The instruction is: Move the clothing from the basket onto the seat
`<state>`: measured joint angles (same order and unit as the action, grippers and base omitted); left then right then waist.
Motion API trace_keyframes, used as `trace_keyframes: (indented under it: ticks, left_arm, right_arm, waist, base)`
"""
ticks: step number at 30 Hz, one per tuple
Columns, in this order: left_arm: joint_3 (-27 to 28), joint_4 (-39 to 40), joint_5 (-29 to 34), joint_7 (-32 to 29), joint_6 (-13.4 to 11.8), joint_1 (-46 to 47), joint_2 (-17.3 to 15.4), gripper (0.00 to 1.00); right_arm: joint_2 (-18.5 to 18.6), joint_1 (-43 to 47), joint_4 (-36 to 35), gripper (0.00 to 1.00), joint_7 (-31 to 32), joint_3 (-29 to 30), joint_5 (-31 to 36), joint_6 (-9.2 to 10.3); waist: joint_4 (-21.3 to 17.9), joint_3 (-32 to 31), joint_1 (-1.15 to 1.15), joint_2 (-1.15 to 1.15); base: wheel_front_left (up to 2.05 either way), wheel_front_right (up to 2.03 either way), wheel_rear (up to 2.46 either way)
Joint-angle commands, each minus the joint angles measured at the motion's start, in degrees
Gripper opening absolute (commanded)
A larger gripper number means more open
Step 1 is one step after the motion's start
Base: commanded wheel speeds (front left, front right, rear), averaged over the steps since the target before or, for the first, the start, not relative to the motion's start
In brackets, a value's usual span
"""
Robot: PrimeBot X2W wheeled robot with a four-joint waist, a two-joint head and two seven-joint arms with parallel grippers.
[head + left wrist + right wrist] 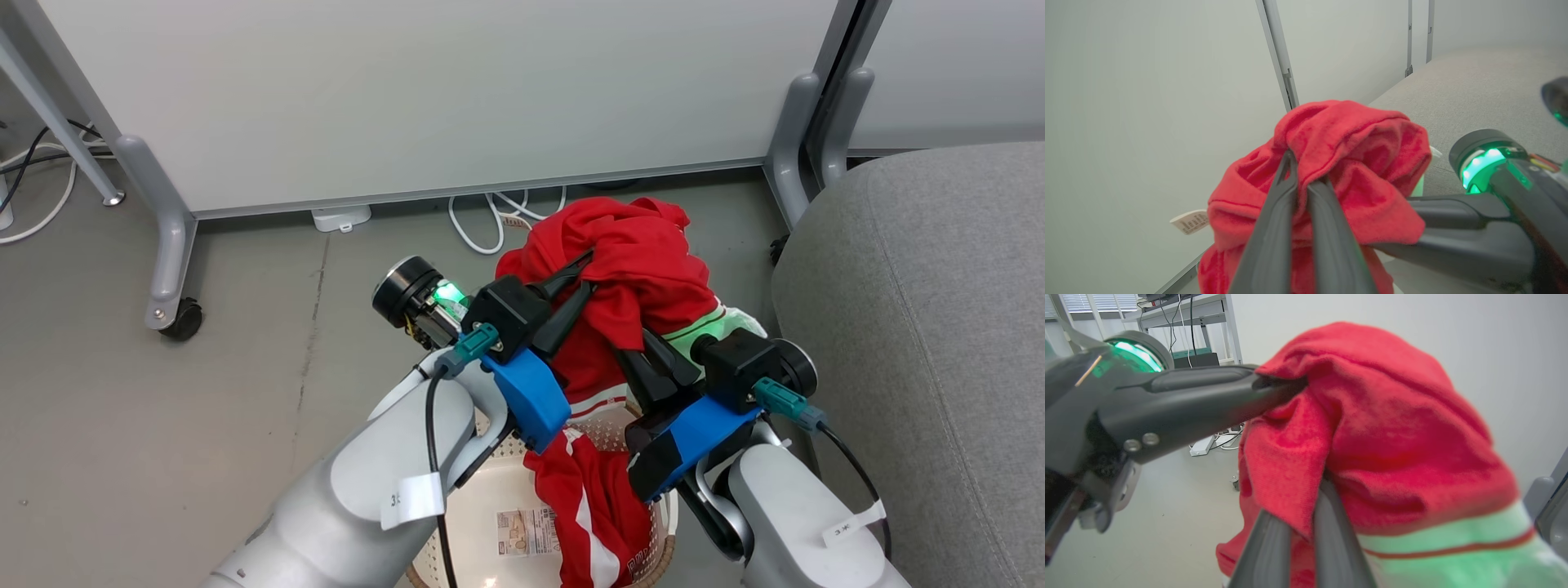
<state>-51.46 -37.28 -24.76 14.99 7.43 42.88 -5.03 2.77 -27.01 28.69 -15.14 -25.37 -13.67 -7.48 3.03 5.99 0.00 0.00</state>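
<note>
Clothing (pixel 629 269) hangs bunched in the air above the basket (pixel 490 498), pinched from 2 sides. My left claw (pixel 581 279) is clamped on a fold at the top of the bundle, and my right claw (pixel 643 353) is clamped on a fold lower down, beside the white trim. Both grips look shallow in the wrist views, with a thin ridge of cloth between the fingers (pixel 1274 228). A separate red-and-white garment lies in the basket. The seat (pixel 939 327) lies to my right, just beside the basket.

To do this step well, I judge I should lift straight up first, until the bundle comes free of the rim. Both claws should hold the same spacing so neither fold gets tugged out. Then I swing right as 1 unit and lower well onto the grey cushion before letting go — not at its rounded edge, where soft fabric could slide to the floor (pixel 245 327).
</note>
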Motion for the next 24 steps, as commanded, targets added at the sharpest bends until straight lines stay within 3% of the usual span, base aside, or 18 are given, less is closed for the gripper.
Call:
trace_keyframes:
  ticks: [1,2,3,17,24]
  left_arm:
    - [0.44,-0.19,-0.62,0.3,0.06,0.03,-0.13,0.0]
    - [0.62,-0.26,-0.7,0.3,0.06,-0.01,-0.04,0.9]
    - [0.72,-0.29,-0.84,0.3,0.06,-0.02,0.05,1.0]
    - [2.76,0.32,0.97,0.29,0.06,-0.71,0.07,1.0]
    - [3.25,0.56,1.7,0.29,0.07,-1.05,-0.18,1.0]
  right_arm:
    - [0.21,-0.6,0.18,0.0,-0.02,0.11,0.1,-0.03]
    - [0.21,-0.62,0.21,0.0,-0.02,0.09,0.1,-0.03]
    - [0.21,-0.65,0.23,0.0,-0.02,0.06,0.1,-0.03]
    - [0.21,0.16,0.63,0.0,-0.02,0.79,0.23,-0.03]
    - [0.21,0.51,0.19,0.0,-0.02,3.94,1.01,-0.03]
  waist:
    - [0.02,0.01,0.0,0.0]
    - [0.03,0.04,0.0,0.0]
    - [0.03,0.06,0.0,0.0]
    - [-0.3,0.0,0.0,0.0]
    - [-1.29,0.54,0.0,0.0]
  base:
    - [0.0,0.0,0.0]
    - [0.0,0.0,0.0]
    - [0.0,0.0,0.0]
    - [0.0,0.0,0.0]
    - [0.0,0.0,0.0]
